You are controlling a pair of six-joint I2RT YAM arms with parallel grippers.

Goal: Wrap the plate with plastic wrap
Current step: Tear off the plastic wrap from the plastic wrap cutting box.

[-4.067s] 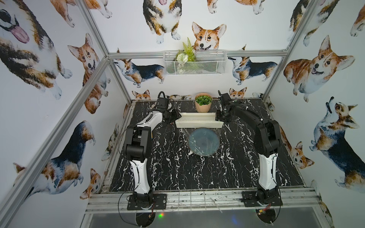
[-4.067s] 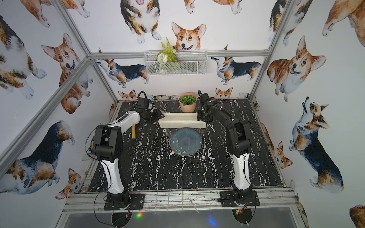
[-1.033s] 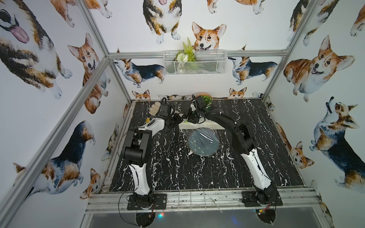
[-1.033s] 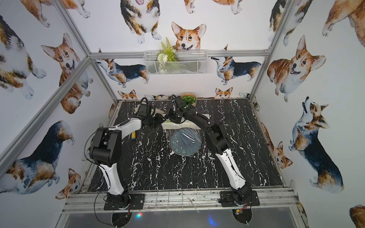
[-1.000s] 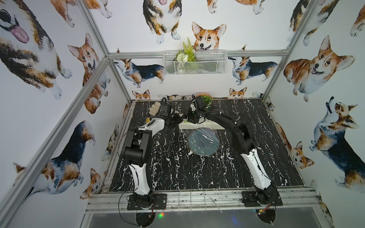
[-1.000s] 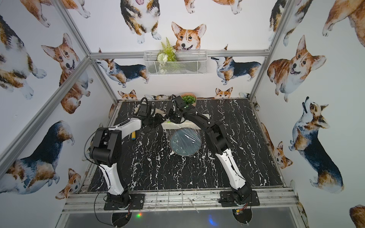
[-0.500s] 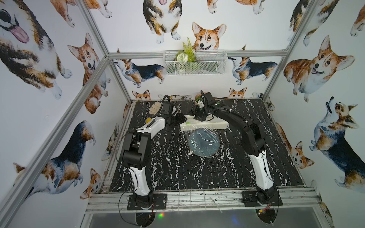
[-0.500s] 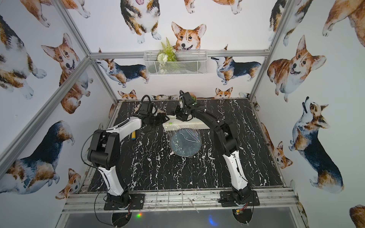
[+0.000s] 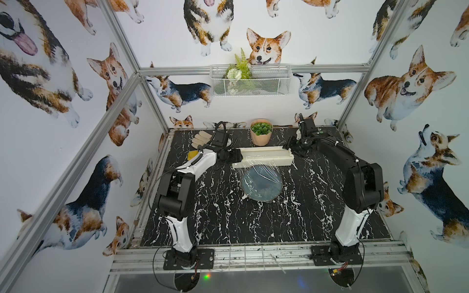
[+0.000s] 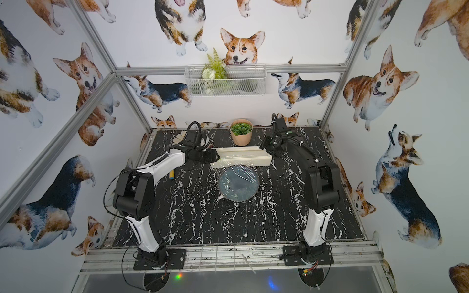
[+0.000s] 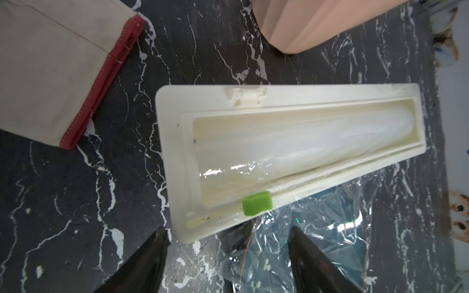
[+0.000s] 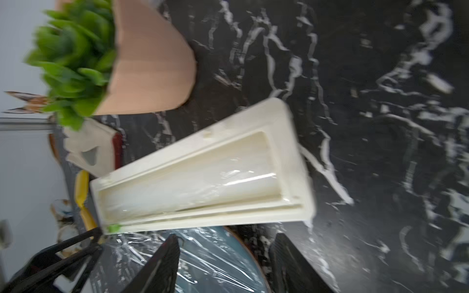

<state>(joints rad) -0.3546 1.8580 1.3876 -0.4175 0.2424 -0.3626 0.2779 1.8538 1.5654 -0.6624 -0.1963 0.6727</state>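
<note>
- I see L end effector (image 11: 228, 229) wide open, empty, at the dispenser box (image 11: 253, 142) end.
- R end effector (image 12: 225, 237) open, empty too.
- plastic wrap (image 9: 262, 170) runs from box over plate (image 9: 261, 189) on worktop (image 9: 228, 218).

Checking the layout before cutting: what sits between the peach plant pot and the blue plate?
The cream dispenser box lies crosswise between the plant pot and the plate, with plastic wrap spread from it over the plate, as both top views show.

Glossy crinkly plastic wrap (image 11: 330, 223), glazed plate (image 9: 261, 189), cloth glove (image 11: 50, 71)
</note>
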